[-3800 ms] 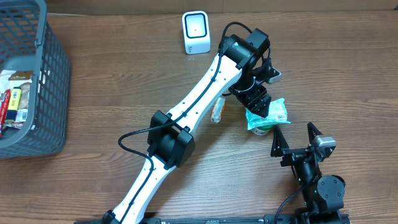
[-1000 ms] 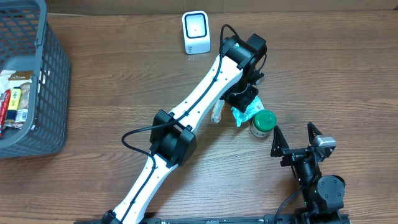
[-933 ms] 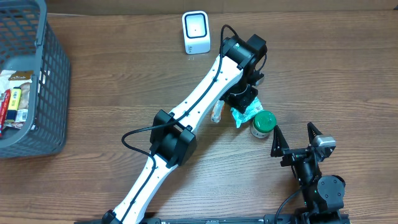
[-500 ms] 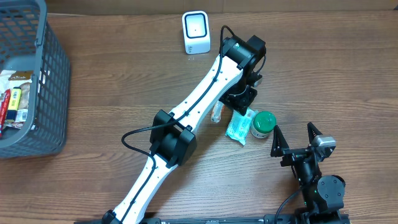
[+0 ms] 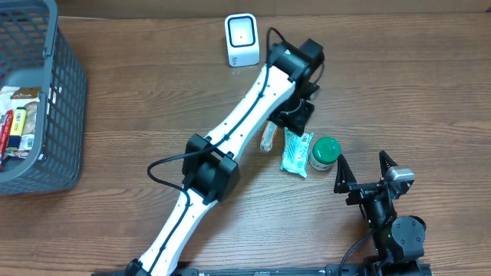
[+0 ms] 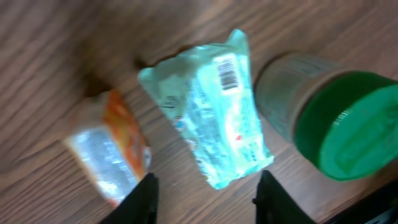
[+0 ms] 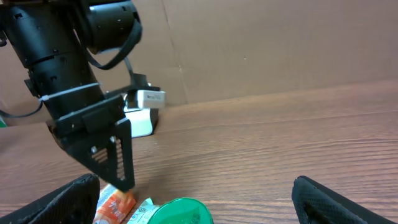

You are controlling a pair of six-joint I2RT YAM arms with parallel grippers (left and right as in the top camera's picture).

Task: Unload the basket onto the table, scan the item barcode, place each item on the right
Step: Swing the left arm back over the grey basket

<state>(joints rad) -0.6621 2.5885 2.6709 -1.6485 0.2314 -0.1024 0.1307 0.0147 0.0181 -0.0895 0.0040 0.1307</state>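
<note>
The item, a teal packet [image 5: 296,152] [image 6: 211,118], lies flat on the table with its barcode [image 6: 229,72] facing up. My left gripper [image 5: 296,116] [image 6: 208,200] hovers just above the packet's far end, partly open and holding nothing. A white scanner [image 5: 242,40] [image 7: 140,118] stands at the back of the table. My right gripper [image 5: 360,170] [image 7: 202,194] rests open near the front edge, right of the items.
A green-lidded jar [image 5: 325,152] [image 6: 329,121] [image 7: 181,213] stands right beside the packet. An orange snack packet [image 5: 267,138] [image 6: 112,155] lies on its left. A grey basket [image 5: 54,92] with several goods stands at the far left.
My left gripper has partly closed, and the teal packet now lies flat next to the jar. The gripper has drawn back slightly toward the scanner. The right arm is still.
</note>
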